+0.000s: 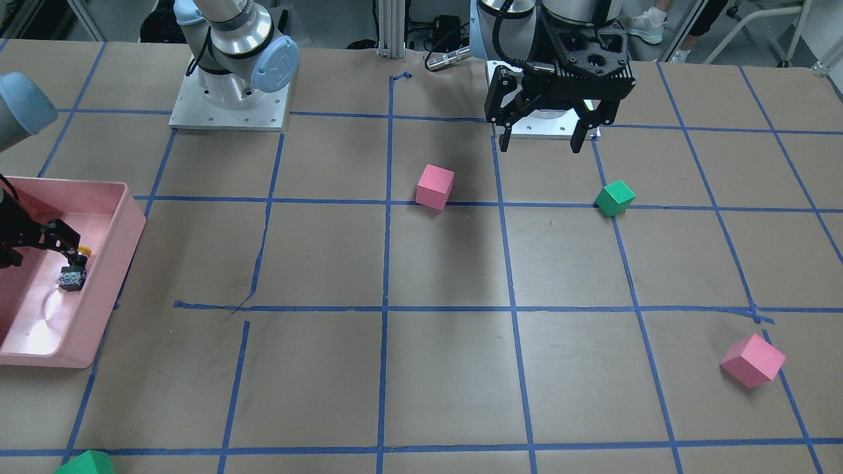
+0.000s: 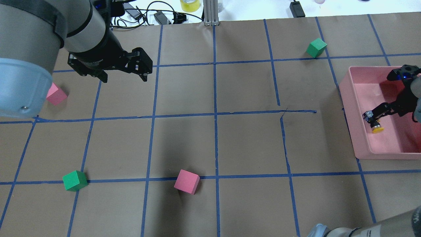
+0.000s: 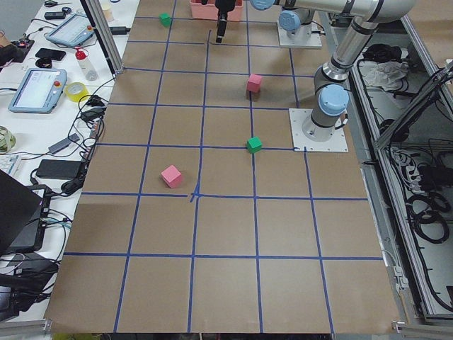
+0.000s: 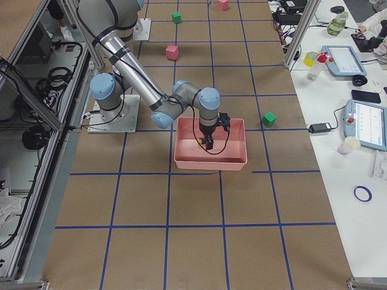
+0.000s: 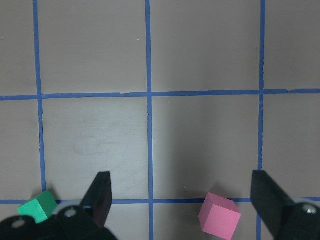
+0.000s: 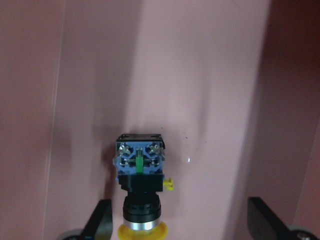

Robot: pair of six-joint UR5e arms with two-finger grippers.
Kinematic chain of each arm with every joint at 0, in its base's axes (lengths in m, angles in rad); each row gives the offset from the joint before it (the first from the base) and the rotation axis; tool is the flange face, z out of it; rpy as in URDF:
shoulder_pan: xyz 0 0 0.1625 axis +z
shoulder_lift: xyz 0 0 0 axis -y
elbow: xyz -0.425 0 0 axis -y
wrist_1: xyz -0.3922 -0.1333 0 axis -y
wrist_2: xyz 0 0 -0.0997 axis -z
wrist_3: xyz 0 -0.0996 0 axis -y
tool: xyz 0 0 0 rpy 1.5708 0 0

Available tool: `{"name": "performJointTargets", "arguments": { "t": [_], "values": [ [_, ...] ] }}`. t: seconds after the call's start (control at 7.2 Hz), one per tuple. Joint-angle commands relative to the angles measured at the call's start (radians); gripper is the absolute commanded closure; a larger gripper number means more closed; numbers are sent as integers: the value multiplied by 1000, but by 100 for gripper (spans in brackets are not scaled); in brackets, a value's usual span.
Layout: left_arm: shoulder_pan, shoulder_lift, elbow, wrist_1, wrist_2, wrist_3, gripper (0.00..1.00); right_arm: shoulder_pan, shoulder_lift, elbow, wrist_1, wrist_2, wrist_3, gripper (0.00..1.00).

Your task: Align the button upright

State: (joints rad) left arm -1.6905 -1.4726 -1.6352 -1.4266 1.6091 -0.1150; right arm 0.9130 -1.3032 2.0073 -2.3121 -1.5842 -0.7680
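The button (image 6: 140, 185) lies in the pink bin (image 1: 135, 220), apparently on its side, yellow cap toward my right gripper and grey-blue contact block away from it. It also shows in the front view (image 1: 72, 275) and the overhead view (image 2: 376, 126). My right gripper (image 6: 181, 222) is down in the bin, open, with its fingers (image 6: 102, 220) either side of the button and clear of it; it also shows in the overhead view (image 2: 373, 119). My left gripper (image 1: 540, 141) is open and empty, held above the table; in its wrist view (image 5: 185, 200) it holds nothing.
A pink cube (image 1: 435, 187) and a green cube (image 1: 614, 198) lie near my left gripper. Another pink cube (image 1: 753, 360) and a green cube (image 1: 85, 463) lie toward the table's far side. The bin's walls (image 2: 348, 108) close in my right gripper.
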Motion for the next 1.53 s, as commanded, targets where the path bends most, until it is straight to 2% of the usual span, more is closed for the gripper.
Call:
{"name": "performJointTargets", "arguments": {
  "t": [0.0,0.14,0.42,0.56,0.69,0.83,0.97,1.11,1.39],
  "values": [
    [0,0,0,0,0,0,0,-3,-4,-10,110,26,63,5],
    [0,0,0,0,0,0,0,-3,1,-9,120,73,56,5],
    [0,0,0,0,0,0,0,-3,28,-8,120,66,-26,9],
    [0,0,0,0,0,0,0,-3,50,-13,118,64,-57,46],
    [0,0,0,0,0,0,0,-3,48,-21,122,59,-45,99],
    [0,0,0,0,0,0,0,-3,45,-51,134,56,-45,100],
    [0,0,0,0,0,0,0,-3,35,-93,217,40,-42,100],
    [0,0,0,0,0,0,0,-3,9,-163,312,38,-42,100],
    [0,0,0,0,0,0,0,15,-59,-374,596,39,26,100]
  ]
}}
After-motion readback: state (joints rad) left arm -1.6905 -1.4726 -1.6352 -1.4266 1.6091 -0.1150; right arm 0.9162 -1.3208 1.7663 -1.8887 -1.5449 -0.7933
